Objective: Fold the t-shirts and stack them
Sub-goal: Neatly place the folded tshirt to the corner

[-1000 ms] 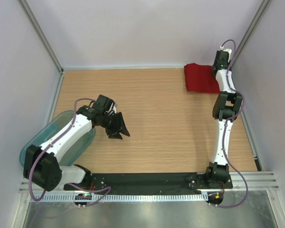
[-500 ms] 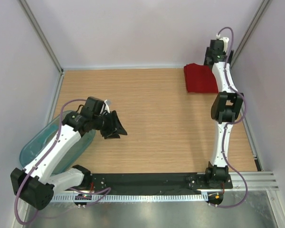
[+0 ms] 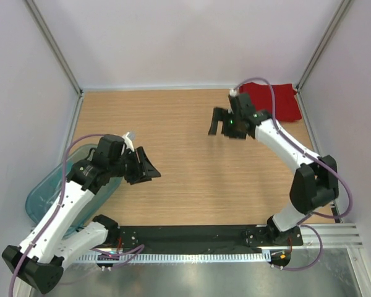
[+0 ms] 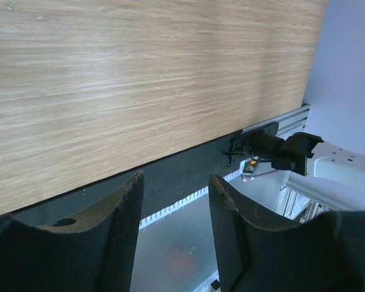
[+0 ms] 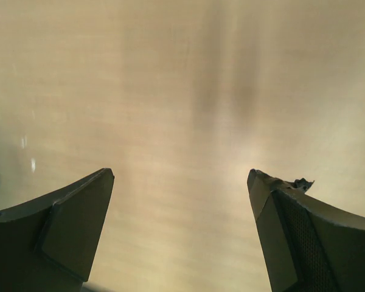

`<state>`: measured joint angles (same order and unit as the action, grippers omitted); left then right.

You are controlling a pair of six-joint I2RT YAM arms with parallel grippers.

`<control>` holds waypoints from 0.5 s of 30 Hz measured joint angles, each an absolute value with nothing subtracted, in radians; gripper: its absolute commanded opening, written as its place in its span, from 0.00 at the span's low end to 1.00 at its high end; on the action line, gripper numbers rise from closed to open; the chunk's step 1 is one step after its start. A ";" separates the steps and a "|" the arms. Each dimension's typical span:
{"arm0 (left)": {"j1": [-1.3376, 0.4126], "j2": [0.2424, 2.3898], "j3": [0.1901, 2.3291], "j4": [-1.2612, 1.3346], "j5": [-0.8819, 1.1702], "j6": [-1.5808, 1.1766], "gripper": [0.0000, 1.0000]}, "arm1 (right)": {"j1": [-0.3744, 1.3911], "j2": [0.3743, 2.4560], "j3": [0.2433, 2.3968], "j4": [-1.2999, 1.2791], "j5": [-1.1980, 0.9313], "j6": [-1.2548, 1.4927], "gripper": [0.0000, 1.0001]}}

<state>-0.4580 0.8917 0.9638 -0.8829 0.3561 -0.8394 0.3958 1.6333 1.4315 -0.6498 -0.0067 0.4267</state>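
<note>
Dark-red cloth shirt [image 3: 285, 104], a soft rectangle, on grained wood tabletop [image 3: 185, 148]; left tool [image 4: 174, 178] spread; right tool [image 5: 179, 175] spread wide.

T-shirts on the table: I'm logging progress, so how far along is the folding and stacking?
Done: one dark red t-shirt lies in a compact, folded-looking shape at the far right corner. In hand: nothing; the right gripper and left gripper are both open and empty above the table. Left: no second shirt is in view, so no stack shows yet.
</note>
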 measured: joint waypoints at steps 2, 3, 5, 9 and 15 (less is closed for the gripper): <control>-0.458 0.881 0.934 -0.859 0.355 -0.855 0.49 | 0.390 1.544 1.214 -0.572 -0.130 0.496 1.00; -0.458 0.878 0.914 -0.839 0.355 -0.864 0.49 | 0.388 1.488 1.098 -0.533 -0.191 0.535 1.00; -0.458 0.872 0.874 -0.792 0.355 -0.889 0.50 | 0.386 1.351 0.899 -0.485 -0.279 0.589 1.00; -0.458 0.812 0.764 -0.660 0.348 -0.947 0.51 | 0.387 1.007 0.645 -0.411 -0.363 0.666 1.00; -0.458 0.509 0.512 -0.529 0.326 -1.052 0.51 | 0.387 0.405 0.277 -0.327 -0.395 0.915 1.00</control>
<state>-0.4583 0.5091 0.5121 -0.5285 0.3260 -1.0515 0.3866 0.4053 0.2771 -0.3271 -0.3946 0.9150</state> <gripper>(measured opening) 0.511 0.996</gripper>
